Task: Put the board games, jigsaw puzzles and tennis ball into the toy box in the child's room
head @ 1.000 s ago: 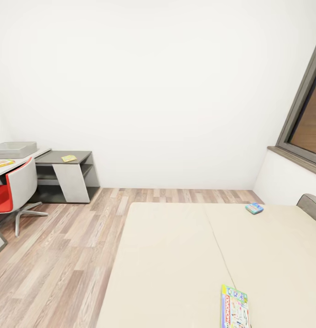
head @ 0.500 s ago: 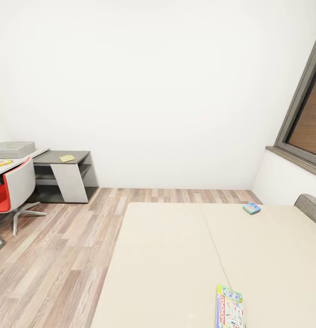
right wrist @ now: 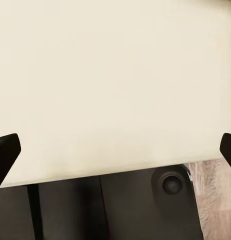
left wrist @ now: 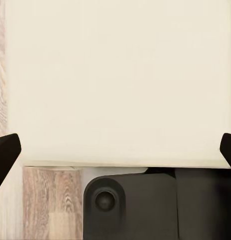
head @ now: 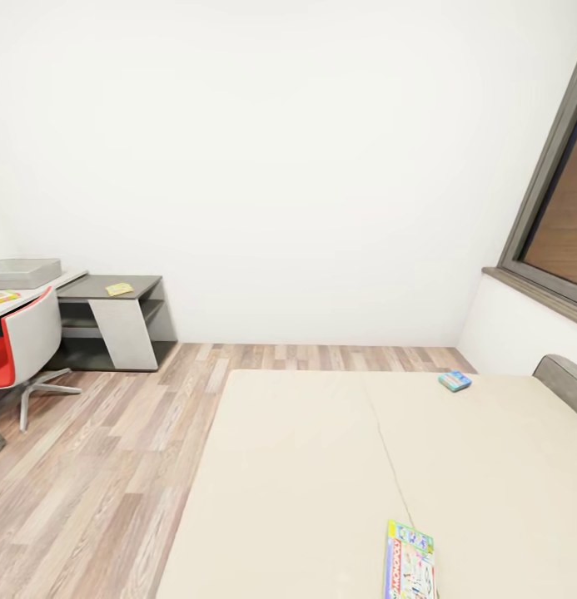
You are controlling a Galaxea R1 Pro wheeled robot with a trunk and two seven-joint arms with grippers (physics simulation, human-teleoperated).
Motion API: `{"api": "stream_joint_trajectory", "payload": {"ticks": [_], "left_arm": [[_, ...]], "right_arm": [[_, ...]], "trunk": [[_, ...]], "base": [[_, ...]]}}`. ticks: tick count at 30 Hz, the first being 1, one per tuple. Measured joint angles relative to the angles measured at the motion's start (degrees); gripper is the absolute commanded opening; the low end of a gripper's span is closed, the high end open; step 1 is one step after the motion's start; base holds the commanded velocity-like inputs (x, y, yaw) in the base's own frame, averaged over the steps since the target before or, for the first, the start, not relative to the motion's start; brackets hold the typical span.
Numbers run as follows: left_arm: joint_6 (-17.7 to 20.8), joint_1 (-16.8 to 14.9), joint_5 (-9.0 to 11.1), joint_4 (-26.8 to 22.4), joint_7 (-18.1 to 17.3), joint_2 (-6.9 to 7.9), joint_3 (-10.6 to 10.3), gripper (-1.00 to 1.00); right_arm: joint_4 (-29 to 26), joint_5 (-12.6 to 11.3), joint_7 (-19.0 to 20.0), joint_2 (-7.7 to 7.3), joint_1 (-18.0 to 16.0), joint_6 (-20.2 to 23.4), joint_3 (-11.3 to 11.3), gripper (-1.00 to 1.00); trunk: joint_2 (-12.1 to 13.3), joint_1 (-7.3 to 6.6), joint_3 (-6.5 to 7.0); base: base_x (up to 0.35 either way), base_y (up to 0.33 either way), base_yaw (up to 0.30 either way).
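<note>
Head view: the bed (head: 321, 466) fills the lower field from 4 to 7 o'clock, cream mattress with a grey padded edge at 3 o'clock; one board game (head: 410, 561) lies flat on the mattress at 5 o'clock, its red side band carrying lettering that reads as MONOPOLY, partly cut by the frame edge; a second, smaller board game (head: 455, 381) in blue-green lies at 4 o'clock near the far mattress edge, print too small to read. The table (head: 96, 287) stands at 9 o'clock against the white wall; the toy box (head: 23, 272) rests on its light top; a jigsaw puzzle (head: 119, 289) lies on the dark corner section; another colourful flat item (head: 3, 297), too small to identify, lies beside the red chair (head: 22, 345). Wrist views: left gripper (left wrist: 115, 150) and right gripper (right wrist: 115, 150) each show dark fingertips spread wide apart over the mattress, holding nothing.
</note>
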Motion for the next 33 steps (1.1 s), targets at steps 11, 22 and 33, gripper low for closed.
{"api": "stream_joint_trajectory", "payload": {"ticks": [11,22,33], "left_arm": [[0.00,0.00,0.00,0.00,0.00,0.00,0.00,1.00],[0.01,0.00,-0.01,0.00,0.00,0.00,0.00,1.00],[-0.01,0.00,0.00,0.00,0.00,0.00,0.00,1.00]], "right_arm": [[0.00,-0.01,0.02,0.00,0.00,0.00,0.00,1.00],[0.00,-0.02,0.00,0.00,0.01,0.00,0.03,1.00],[0.00,-0.03,0.00,0.00,0.03,0.00,0.02,1.00]], "trunk": [[0.00,0.00,0.00],[0.00,0.00,0.00],[0.00,0.00,0.00]], "base": [[0.000,-0.083,0.000],[0.000,-0.068,0.000],[0.000,-0.010,0.000]]}}
